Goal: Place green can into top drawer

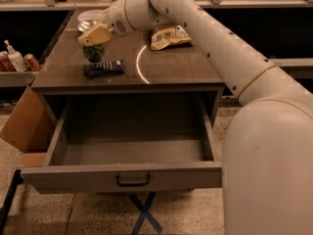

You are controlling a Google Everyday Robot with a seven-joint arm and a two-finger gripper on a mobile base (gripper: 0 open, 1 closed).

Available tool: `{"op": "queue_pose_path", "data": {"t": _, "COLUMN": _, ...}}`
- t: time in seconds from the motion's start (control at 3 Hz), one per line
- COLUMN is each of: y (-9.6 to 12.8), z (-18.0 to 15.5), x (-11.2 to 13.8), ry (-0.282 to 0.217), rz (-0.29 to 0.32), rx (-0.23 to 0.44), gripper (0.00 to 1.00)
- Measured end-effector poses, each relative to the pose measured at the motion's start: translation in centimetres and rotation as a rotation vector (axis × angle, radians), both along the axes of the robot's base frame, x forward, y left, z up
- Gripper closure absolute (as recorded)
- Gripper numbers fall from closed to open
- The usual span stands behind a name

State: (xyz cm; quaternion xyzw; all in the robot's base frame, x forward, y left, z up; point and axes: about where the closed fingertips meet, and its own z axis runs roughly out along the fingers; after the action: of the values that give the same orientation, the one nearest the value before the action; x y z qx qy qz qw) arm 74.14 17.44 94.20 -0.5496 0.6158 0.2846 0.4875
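The green can (94, 52) is at the back left of the cabinet top, just behind a dark flat packet (103, 68). My gripper (95, 35) reaches in from the right and its yellowish fingers close over the can's top, hiding the silver lid. I cannot tell whether the can's base touches the top. The top drawer (122, 176) is pulled wide open below the cabinet top. Its inside is empty and its dark bar handle (133, 180) faces the front.
A yellow chip bag (169, 36) lies at the back middle of the cabinet top (171, 67). A white bowl (89, 18) is behind the gripper. A cardboard box (22, 126) leans left of the drawer. Red cans (32, 61) and a white bottle (14, 58) stand on a left shelf.
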Motion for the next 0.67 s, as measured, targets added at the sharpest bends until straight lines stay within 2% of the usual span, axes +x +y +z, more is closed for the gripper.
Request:
{"op": "queue_pose_path", "data": {"t": 0.33, "y": 0.5, "z": -0.4, "x": -2.8, "ry": 0.009, "rz": 0.052, "rx": -0.001, "gripper": 1.00}}
{"op": "queue_pose_path", "data": {"t": 0.67, "y": 1.0, "z": -0.3, "x": -6.2, "ry": -0.005, "rz": 0.106, "rx": -0.020, "gripper": 1.00}}
